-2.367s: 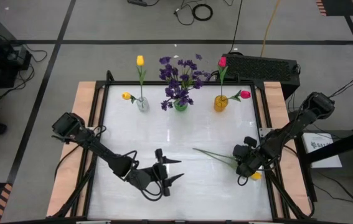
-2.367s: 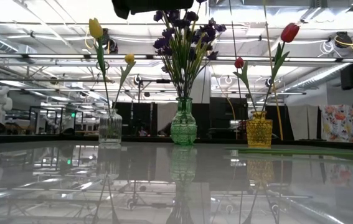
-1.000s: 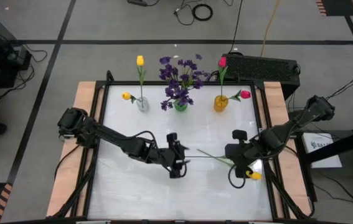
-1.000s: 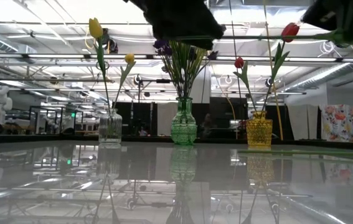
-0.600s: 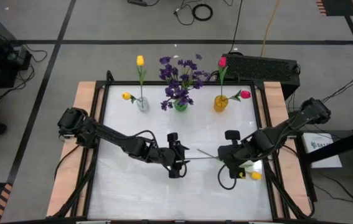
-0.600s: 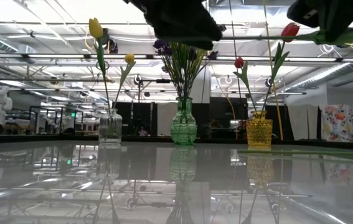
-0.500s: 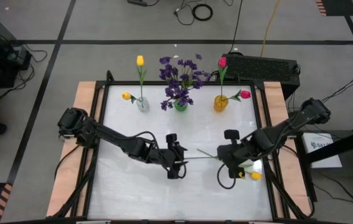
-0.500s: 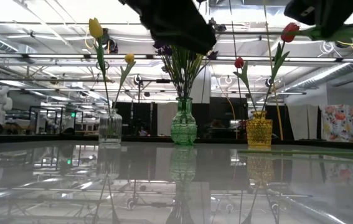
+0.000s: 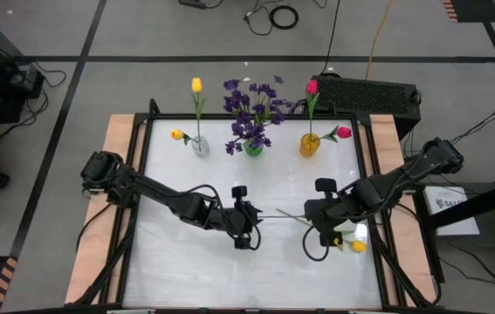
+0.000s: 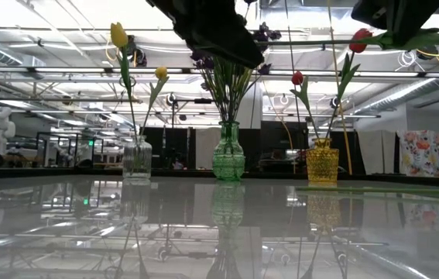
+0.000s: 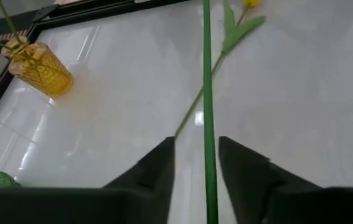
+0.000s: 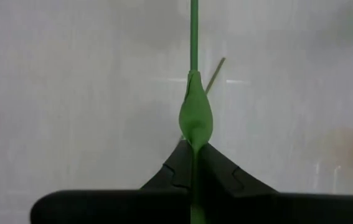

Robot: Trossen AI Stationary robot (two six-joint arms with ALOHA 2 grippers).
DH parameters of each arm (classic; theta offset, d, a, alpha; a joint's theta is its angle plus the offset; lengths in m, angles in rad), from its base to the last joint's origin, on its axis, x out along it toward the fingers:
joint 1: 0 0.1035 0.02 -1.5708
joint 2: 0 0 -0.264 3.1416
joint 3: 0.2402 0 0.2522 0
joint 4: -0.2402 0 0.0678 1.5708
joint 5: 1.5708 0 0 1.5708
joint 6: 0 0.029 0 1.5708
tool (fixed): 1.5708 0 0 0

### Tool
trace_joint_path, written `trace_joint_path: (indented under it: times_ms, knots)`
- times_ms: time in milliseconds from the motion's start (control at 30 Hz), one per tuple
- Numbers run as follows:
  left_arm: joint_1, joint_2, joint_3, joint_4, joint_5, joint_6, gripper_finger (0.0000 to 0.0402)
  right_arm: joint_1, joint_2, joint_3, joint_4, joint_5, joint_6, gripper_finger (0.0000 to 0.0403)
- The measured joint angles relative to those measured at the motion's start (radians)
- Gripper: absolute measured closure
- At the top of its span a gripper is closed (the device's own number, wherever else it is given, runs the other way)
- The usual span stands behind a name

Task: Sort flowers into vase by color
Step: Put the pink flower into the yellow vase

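Three glass vases at the white bench's [image 9: 186,262] far edge already hold sorted flowers. One yellow tulip remains lying on the bench, and a red one on a thin green stem [image 9: 292,217] is clenched mid-bench by the right claw [image 9: 317,228]; the left claw [image 9: 245,215] straddles its stem, released.

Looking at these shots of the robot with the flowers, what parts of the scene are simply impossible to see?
- Held stem: its bloom is cut off in the right wrist view, and the right tool hides it in the high view.
- Yellow tulip on the table: the right arm covers most of its stem from above.
- Left tool: in the left wrist view, whether its fingers touch the stem cannot be made out.
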Motion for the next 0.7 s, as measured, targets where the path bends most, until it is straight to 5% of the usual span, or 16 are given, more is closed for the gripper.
trace_joint_path:
  times_ms: [333, 700]
  knots:
    - [0.0, 0.0, 0.0, -0.006, 0.0, 0.025, 0.0394, -0.013, 0.0, 0.0, 0.001, 0.027, 0.021, 0.0385]
    - [-0.004, -0.053, 0.0, -0.183, -0.004, -0.032, 0.0397, -0.009, -0.057, -0.001, -0.049, 0.113, 0.023, 0.0188]
